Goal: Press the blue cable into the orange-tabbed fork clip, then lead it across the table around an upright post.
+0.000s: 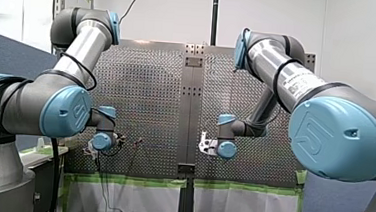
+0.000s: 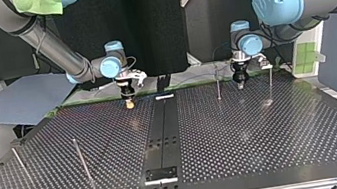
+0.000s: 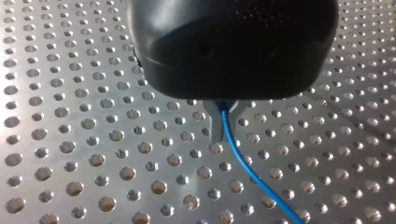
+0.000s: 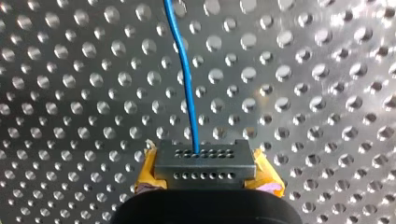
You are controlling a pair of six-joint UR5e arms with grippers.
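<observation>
- Top view, upper right of centre: my left claw [image 2: 240, 82] points down, low over the perforated counter [image 2: 262, 126] near its far edge.
- L wrist view: its metal fingers [image 3: 217, 125] are pinched together on the blue cable [image 3: 247, 170], no gap showing. The cable leaves the tips and trails away ahead of the claw, over the holes.
- My right claw [image 2: 130, 103] is at upper left of centre in the top view, also tip-down and low, well apart from the left one.
- R wrist view: the blue cable comes in straight ahead of the claw and vanishes at the grey drilled block at the tip, w/ yellow pads [image 4: 148, 170] flanking it. Looks clamped on the cable.
- Posts in the top view: one upright post [image 2: 217, 84] just left of the left claw, a second post [image 2: 270, 84] to its right, so that claw hangs between them.
- Two more thin posts [image 2: 81, 160] stand at lower left, leaning in the frame, well away from both claws.
- Front view: both arms come in from the sides, wrists down near the frame's centre.
</observation>
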